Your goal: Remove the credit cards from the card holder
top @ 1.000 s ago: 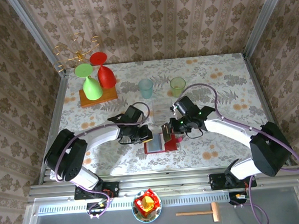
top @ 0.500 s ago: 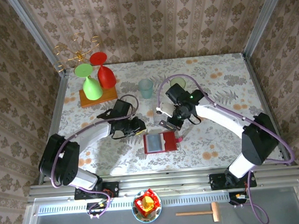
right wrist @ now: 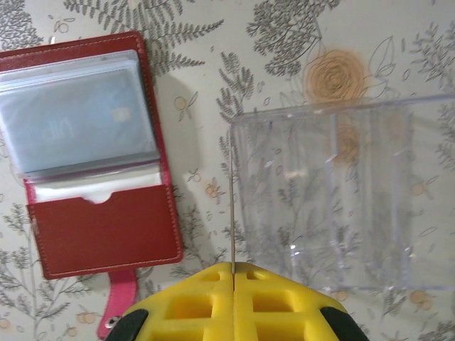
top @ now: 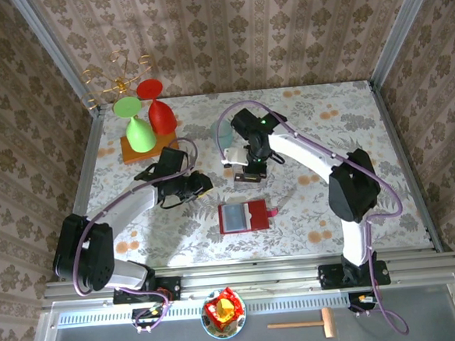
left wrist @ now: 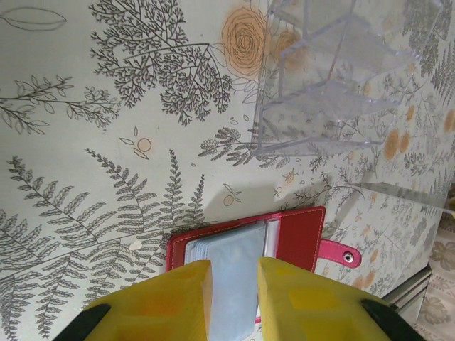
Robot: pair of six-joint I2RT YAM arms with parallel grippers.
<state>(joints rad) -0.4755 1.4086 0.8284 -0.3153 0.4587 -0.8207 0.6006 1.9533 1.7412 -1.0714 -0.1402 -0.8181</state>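
Card holder (top: 244, 216) open and flat, lower centre of top view, nothing pinning it. Bluish card (right wrist: 82, 117) in its clear pocket. Left gripper (left wrist: 234, 275) up-left of holder, fingers slightly apart, empty. Right gripper (right wrist: 232, 273) beyond, fingers together on thin card (right wrist: 232, 199), edge-on over left wall of clear box (right wrist: 341, 199). Risk: card catches wall and falls outside; unpinned holder drags at next pull.

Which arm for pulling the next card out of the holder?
Right, likely, while the left holds the holder down. The left gripper is empty, jaws slightly apart, with the open card holder right ahead of its fingertips. The right gripper is shut on a thin card, seen edge-on, over the clear box.
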